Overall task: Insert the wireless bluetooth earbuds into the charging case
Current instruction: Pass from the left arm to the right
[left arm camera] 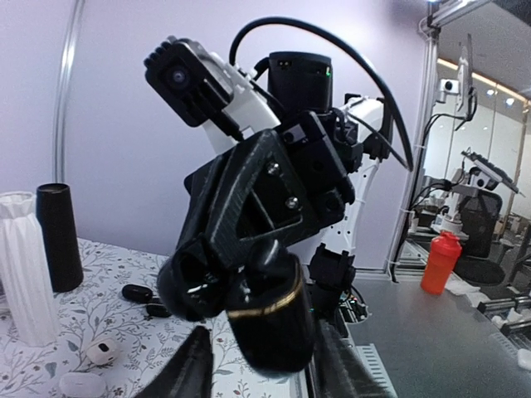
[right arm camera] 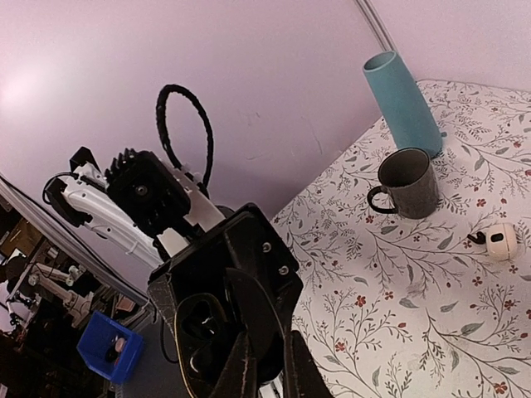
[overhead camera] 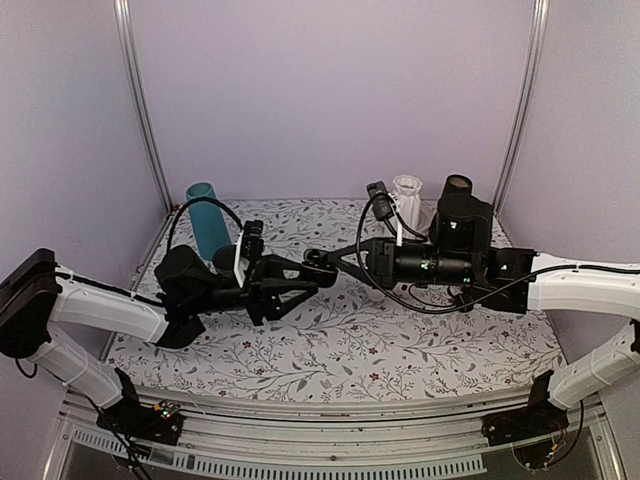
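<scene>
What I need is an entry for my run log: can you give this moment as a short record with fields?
charging case: off the table, between both grippers
left gripper: fingers apart either side of the case
right gripper: shut, tips at the case; a pinch cannot be confirmed
earbuds: two dark pieces lying on the table, outside the case
nearby: white vase, black cylinder, grey mug, teal vase

Arms meet tip-to-tip: left gripper [overhead camera: 324, 273] parted, right gripper [overhead camera: 314, 259] closed
</scene>
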Robot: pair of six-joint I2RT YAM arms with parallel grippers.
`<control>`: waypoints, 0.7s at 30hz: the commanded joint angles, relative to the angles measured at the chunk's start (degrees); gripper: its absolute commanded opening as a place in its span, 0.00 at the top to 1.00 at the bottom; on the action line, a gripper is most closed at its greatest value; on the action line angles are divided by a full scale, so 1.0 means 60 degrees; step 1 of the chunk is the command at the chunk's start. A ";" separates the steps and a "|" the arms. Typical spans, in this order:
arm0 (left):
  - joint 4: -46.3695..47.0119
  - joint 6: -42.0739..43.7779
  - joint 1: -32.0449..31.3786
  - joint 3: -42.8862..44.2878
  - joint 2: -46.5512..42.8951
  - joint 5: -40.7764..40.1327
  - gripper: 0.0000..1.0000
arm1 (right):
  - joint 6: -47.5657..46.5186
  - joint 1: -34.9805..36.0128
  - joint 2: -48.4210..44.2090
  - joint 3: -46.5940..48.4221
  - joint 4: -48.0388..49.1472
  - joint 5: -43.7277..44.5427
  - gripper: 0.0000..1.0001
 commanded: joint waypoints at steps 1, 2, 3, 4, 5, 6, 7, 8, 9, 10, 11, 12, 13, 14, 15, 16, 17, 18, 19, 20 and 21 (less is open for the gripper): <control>-0.0708 0.0447 -0.0015 -0.0287 -0.0429 -0.0885 0.43 | -0.0516 0.0032 -0.0562 0.0387 -0.0356 0.0543 0.96; -0.0852 0.0513 -0.0019 -0.0333 -0.0478 -0.1004 0.40 | -0.0573 0.0019 -0.0612 0.0373 -0.0428 0.0627 0.96; -0.1003 0.0592 -0.0012 -0.0366 -0.0547 -0.1144 0.37 | -0.0628 0.0023 -0.0653 0.0370 -0.0512 0.0702 0.96; -0.1156 0.0655 -0.0015 -0.0407 -0.0596 -0.1293 0.30 | -0.0718 0.0009 -0.0691 0.0364 -0.0601 0.0777 0.96; -0.1329 0.0725 -0.0019 -0.0432 -0.0653 -0.1521 0.22 | -0.0767 -0.0002 -0.0734 0.0341 -0.0664 0.0860 0.96; -0.1544 0.0780 -0.0013 -0.0455 -0.0706 -0.1745 0.07 | -0.0798 -0.0037 -0.0795 0.0296 -0.0692 0.0905 0.96; -0.1762 0.0825 -0.0008 -0.0474 -0.0784 -0.1996 0.04 | -0.0839 -0.0070 -0.0850 0.0230 -0.0697 0.0927 0.96; -0.1987 0.0889 0.0010 -0.0503 -0.0854 -0.2236 0.04 | -0.0863 -0.0098 -0.0923 0.0171 -0.0705 0.0970 0.96; -0.2238 0.0965 0.0015 -0.0542 -0.0987 -0.2479 0.04 | -0.0912 -0.0133 -0.0981 0.0117 -0.0739 0.1047 0.96; -0.2546 0.1046 0.0025 -0.0551 -0.1065 -0.2773 0.04 | -0.0976 -0.0159 -0.1040 0.0083 -0.0798 0.1120 0.96; -0.3000 0.1115 0.0043 -0.0510 -0.1226 -0.3146 0.04 | -0.1007 -0.0195 -0.1102 0.0035 -0.0884 0.1190 0.96; -0.3511 0.1198 0.0052 -0.0423 -0.1353 -0.3541 0.04 | -0.1058 -0.0227 -0.1174 -0.0024 -0.0928 0.1257 0.96; -0.4150 0.1249 0.0061 -0.0302 -0.1438 -0.4077 0.04 | -0.1101 -0.0257 -0.1247 -0.0101 -0.0955 0.1306 0.96; -0.4768 0.1276 0.0069 -0.0109 -0.1491 -0.4624 0.04 | -0.1161 -0.0285 -0.1324 -0.0175 -0.0985 0.1369 0.96; -0.5505 0.1290 0.0111 0.0124 -0.1488 -0.5115 0.04 | -0.1196 -0.0294 -0.1394 -0.0239 -0.1025 0.1445 0.96; -0.6212 0.1294 0.0141 0.0398 -0.1433 -0.5602 0.04 | -0.1259 -0.0302 -0.1454 -0.0313 -0.1081 0.1551 0.96; -0.6820 0.1294 0.0165 0.0654 -0.1347 -0.5955 0.04 | -0.1335 -0.0303 -0.1513 -0.0359 -0.1145 0.1674 0.96; -0.7341 0.1294 0.0181 0.0884 -0.1240 -0.6304 0.04 | -0.1364 -0.0298 -0.1582 -0.0434 -0.1180 0.1783 0.96; -0.7736 0.1279 0.0198 0.1105 -0.1116 -0.6660 0.04 | -0.1399 -0.0304 -0.1644 -0.0511 -0.1166 0.1861 0.97; -0.8126 0.1175 0.0207 0.1301 -0.0976 -0.7080 0.04 | -0.1417 -0.0311 -0.1718 -0.0600 -0.1115 0.1938 0.97; -0.8512 0.1076 0.0251 0.1472 -0.0827 -0.7402 0.04 | -0.1448 -0.0317 -0.1776 -0.0695 -0.1076 0.2001 0.97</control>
